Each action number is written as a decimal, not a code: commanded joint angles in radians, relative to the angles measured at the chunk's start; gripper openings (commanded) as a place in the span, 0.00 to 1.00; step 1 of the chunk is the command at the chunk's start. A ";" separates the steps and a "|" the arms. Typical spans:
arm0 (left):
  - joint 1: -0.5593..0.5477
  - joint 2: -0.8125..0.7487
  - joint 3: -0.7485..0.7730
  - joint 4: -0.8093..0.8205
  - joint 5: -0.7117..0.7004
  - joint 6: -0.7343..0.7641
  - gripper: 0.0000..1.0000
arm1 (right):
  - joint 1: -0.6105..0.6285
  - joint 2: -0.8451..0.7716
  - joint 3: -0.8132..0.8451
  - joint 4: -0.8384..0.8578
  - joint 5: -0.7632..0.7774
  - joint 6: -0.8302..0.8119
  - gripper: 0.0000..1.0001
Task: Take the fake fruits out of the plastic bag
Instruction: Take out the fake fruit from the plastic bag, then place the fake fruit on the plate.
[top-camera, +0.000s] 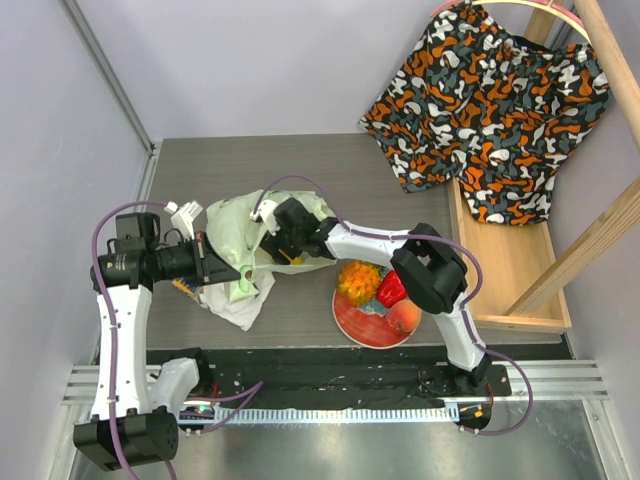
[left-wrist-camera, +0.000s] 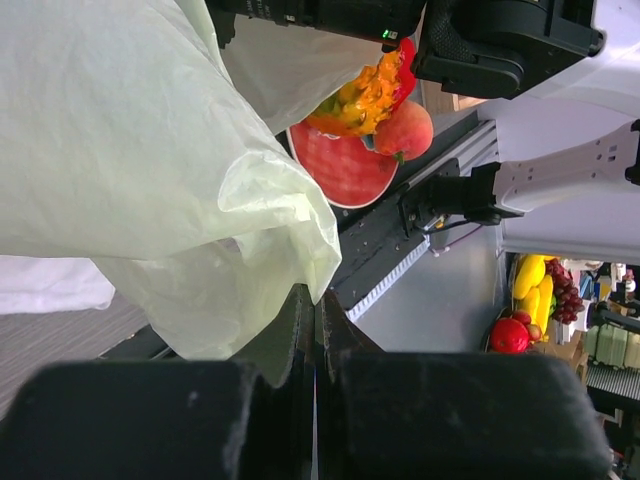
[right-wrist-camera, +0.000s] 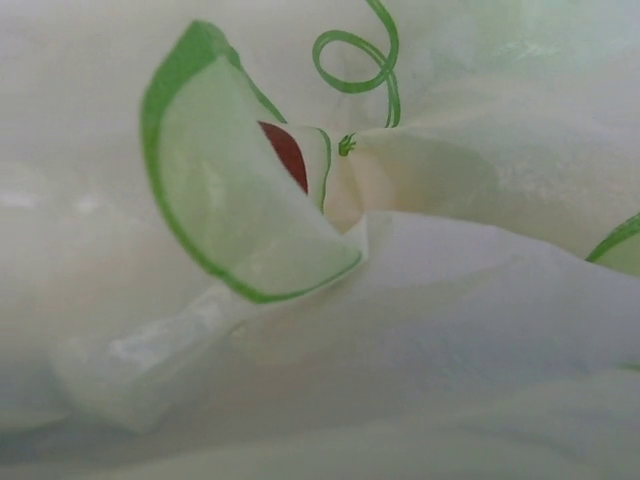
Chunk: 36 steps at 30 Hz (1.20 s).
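Note:
The plastic bag (top-camera: 232, 232) lies crumpled left of centre, pale green. My left gripper (top-camera: 226, 270) is shut on a fold of the bag's edge, which also shows in the left wrist view (left-wrist-camera: 314, 292), and holds it up. My right gripper (top-camera: 273, 238) reaches into the bag's mouth; its fingers are hidden. The right wrist view shows only bag plastic with an avocado print (right-wrist-camera: 245, 175). A bit of yellow fruit (top-camera: 291, 258) shows at the bag's mouth. An orange pineapple (top-camera: 357, 280), a red fruit (top-camera: 392, 289) and a peach-coloured fruit (top-camera: 404, 317) lie on the red plate (top-camera: 355, 318).
A wooden rack (top-camera: 510, 270) stands at the right with an orange-black patterned garment (top-camera: 490, 100) hanging over it. A small white camera mount sits on the left wrist. The black rail (top-camera: 330, 370) runs along the near edge.

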 joint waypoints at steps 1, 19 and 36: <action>0.011 -0.013 -0.014 0.061 0.037 -0.016 0.00 | 0.003 -0.059 0.003 -0.026 -0.088 -0.038 0.62; 0.011 0.113 -0.031 0.423 0.042 -0.235 0.00 | -0.023 -0.443 -0.005 -0.174 -0.326 -0.139 0.41; 0.018 0.182 0.000 0.530 0.012 -0.281 0.00 | -0.052 -0.780 -0.169 -0.594 -0.404 -0.401 0.39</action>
